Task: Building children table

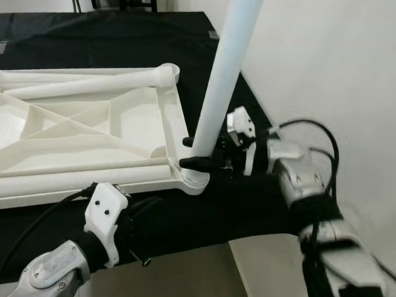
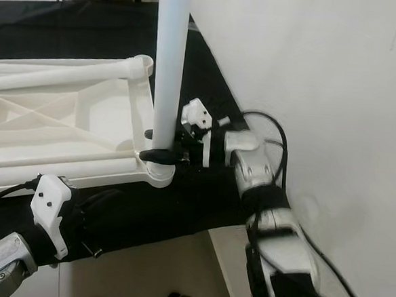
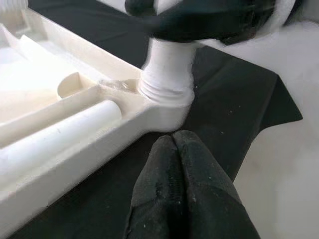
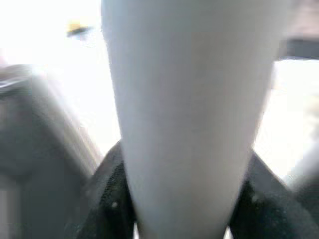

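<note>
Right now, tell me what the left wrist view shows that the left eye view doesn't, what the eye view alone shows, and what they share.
The left wrist view alone shows the left gripper closed, its fingertips beside the corner socket, and the threaded collar where the leg enters it. The left eye view alone shows the upright table leg rising high, a wide stretch of the upturned tabletop on the black cloth, spare legs lying in it, and the right arm by the wall. Both show the right gripper clamped around the leg's base at that corner.
</note>
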You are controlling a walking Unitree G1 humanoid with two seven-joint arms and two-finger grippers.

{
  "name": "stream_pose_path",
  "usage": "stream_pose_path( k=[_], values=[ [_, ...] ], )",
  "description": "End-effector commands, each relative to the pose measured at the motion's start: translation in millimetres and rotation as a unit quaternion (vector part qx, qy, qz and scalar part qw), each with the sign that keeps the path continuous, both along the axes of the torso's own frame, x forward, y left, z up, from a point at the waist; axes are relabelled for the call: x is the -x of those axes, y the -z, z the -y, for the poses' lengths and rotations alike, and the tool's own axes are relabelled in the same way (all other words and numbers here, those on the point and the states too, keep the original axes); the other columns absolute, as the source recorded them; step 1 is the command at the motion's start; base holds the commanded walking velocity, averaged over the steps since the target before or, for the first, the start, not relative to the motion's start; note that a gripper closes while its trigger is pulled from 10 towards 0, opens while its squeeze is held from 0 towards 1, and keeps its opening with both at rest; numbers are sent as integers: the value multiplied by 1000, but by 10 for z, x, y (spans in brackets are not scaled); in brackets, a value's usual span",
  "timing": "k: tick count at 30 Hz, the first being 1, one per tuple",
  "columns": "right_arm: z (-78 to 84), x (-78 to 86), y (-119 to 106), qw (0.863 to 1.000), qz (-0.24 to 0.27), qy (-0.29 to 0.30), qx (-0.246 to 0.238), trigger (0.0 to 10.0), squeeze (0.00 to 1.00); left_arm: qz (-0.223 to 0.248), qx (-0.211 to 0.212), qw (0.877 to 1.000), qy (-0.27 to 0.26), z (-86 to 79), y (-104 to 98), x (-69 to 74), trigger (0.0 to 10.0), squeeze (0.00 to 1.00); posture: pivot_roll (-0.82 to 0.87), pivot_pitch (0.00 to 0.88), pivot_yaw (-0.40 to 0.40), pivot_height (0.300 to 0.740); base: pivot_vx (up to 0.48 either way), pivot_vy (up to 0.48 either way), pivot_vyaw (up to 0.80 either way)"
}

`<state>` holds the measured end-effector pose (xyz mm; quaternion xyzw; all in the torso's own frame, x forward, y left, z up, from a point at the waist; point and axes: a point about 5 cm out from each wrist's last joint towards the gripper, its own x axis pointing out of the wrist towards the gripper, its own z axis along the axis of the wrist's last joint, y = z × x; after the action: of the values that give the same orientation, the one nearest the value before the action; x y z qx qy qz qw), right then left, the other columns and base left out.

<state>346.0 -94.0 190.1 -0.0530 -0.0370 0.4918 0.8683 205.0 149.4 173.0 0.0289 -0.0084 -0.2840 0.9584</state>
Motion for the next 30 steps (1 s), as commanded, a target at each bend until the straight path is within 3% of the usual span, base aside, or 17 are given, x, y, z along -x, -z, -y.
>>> stream_pose_path(
  k=[1,2,3,7,11,12,13,15,16,19,20,22,23,26,30],
  values=[
    [137,13,445,985,-93,133,63,0,0,-10,-7,1000,3,-12,27,8,10000,0,110,225,-107,740,0,0,0],
    [140,221,629,966,-119,214,77,0,0,-10,-7,1000,2,-34,17,4,10000,0,109,228,-102,740,0,0,0],
    [123,348,628,960,-97,241,102,0,0,-10,-12,1000,1,-55,22,-6,10000,0,95,223,-93,740,0,0,0],
    [104,329,563,966,-107,219,88,0,0,-10,-9,1000,0,-58,33,-31,10000,0,73,201,-85,740,0,0,0],
    [95,203,540,969,-88,198,120,0,0,-8,-9,1000,3,-17,40,-47,10000,0,92,203,-107,740,0,0,0],
    [58,170,492,973,-82,186,110,10000,0,-8,-13,1000,3,-13,48,-44,10000,0,102,202,-111,740,0,0,0],
    [5,183,433,975,-82,181,97,10000,325,-8,-15,1000,3,-13,52,-42,10000,0,101,199,-108,740,0,0,0],
    [-48,188,359,980,-73,167,80,10000,325,-8,-16,1000,3,-13,52,-45,10000,0,100,198,-107,740,0,0,0],
    [-125,217,274,986,-68,133,68,10000,1000,-7,-16,1000,3,-10,48,-53,10000,0,101,196,-107,740,0,0,0],
    [-228,240,41,997,-27,54,42,10000,1000,-5,-15,1000,5,-2,39,-72,10000,0,101,195,-106,740,0,0,0],
    [-217,218,-2,999,-22,27,32,10000,820,-4,-14,1000,6,5,39,-76,10000,0,99,194,-105,740,0,0,0],
    [-206,203,-23,999,-21,10,27,10000,820,-4,-14,1000,6,11,40,-78,10000,0,99,194,-105,740,0,0,0],
    [-173,185,-66,999,-13,-34,25,10000,0,-4,-14,1000,7,18,42,-81,10000,0,103,194,-106,740,0,0,0],
    [-55,87,-181,992,16,-117,52,10000,0,-3,-12,1000,9,40,42,-88,10000,0,110,196,-112,740,0,0,0],
    [-21,53,-229,989,18,-137,54,10000,0,-2,-12,1000,9,47,40,-90,10000,0,113,197,-115,740,0,0,0]
  ],
)
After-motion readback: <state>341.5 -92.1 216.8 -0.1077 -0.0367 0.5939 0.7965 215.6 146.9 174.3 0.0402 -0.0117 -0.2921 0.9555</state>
